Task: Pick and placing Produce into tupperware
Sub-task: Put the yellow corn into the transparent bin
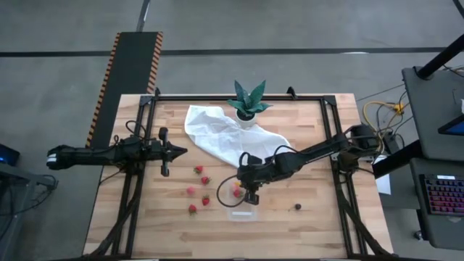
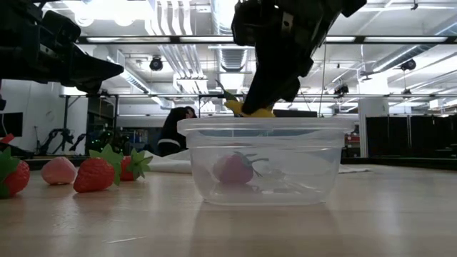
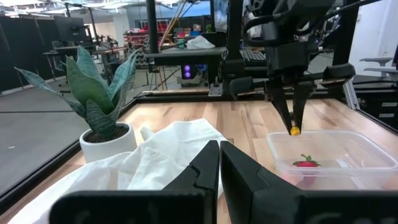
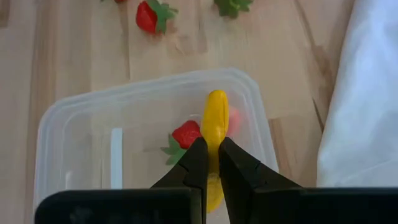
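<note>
From above, the right gripper (image 1: pixel 250 194) hangs over the tupperware (image 1: pixel 241 190), while the left gripper (image 1: pixel 174 151) waits near the tabletop's (image 1: pixel 319 232) left side, away from the loose strawberries (image 1: pixel 191 191). At table height, the yellow piece (image 2: pixel 250 110) sits just above the container rim, likely poised for release. The left wrist view shows the left arm's own fingers closed on nothing. The right wrist view shows narrow fingers pinching the yellow piece directly over a strawberry (image 4: pixel 186 134) already inside.

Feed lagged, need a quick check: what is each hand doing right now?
Left hand: shut, holding nothing, waiting left of the white cloth.
Right hand: shut on the yellow piece, over the tupperware.
</note>
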You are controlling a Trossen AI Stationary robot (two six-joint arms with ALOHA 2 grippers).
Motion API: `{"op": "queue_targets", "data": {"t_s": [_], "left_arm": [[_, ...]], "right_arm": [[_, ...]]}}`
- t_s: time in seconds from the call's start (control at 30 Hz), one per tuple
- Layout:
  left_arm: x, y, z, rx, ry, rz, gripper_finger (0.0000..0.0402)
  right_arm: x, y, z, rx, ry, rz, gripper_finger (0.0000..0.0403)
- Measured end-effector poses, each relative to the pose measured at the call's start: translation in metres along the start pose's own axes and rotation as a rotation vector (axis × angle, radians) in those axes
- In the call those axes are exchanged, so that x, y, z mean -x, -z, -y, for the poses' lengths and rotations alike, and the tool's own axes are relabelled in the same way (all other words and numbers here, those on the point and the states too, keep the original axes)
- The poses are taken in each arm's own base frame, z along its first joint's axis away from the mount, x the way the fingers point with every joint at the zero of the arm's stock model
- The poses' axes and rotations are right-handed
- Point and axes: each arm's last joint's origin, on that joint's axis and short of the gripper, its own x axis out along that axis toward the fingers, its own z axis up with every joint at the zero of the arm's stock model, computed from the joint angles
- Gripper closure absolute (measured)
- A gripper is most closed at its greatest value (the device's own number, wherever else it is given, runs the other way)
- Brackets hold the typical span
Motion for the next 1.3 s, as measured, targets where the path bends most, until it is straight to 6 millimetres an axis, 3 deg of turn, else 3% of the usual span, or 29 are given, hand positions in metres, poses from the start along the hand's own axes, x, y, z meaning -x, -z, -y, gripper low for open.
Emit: {"op": "queue_targets", "data": {"t_s": [0.47, 1.3], "left_arm": [[0.000, 0.000, 0.000, 0.000, 0.000, -0.002, 0.0402], [0.000, 0.001, 0.000, 0.000, 0.000, -0.006, 0.0402]], "right_arm": [[-0.026, 0.008, 0.003, -0.002, 0.005, -0.074, 0.0381], [-0.027, 0.010, 0.006, -0.015, 0.024, -0.094, 0.0378]]}}
